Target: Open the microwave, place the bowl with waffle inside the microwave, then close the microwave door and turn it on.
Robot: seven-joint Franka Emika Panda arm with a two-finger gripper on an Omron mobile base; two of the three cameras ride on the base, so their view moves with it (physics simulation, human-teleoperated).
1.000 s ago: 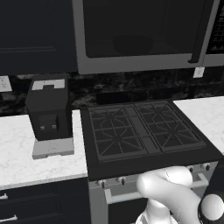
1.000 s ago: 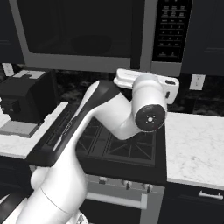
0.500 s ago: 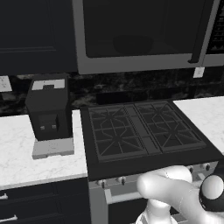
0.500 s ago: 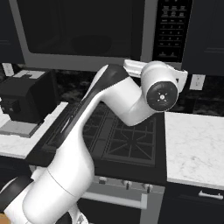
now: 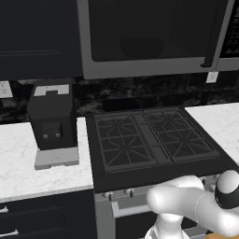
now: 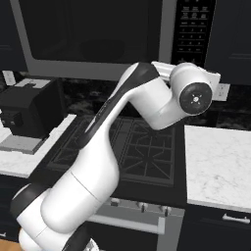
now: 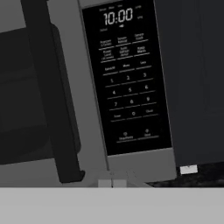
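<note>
While fingers (image 7: 112, 183) closed, arm raised toward microwave (image 7: 127, 78) keypad.

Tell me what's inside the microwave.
Through the closed microwave door a dim round shape shows, possibly the bowl. The dark glass hides any detail.

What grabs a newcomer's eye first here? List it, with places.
The big white arm sweeps up across the black stove toward the microwave mounted above it. In the hand view, the microwave's keypad reads 10:00, right of its dark bar handle. A black coffee machine stands on the left counter.
</note>
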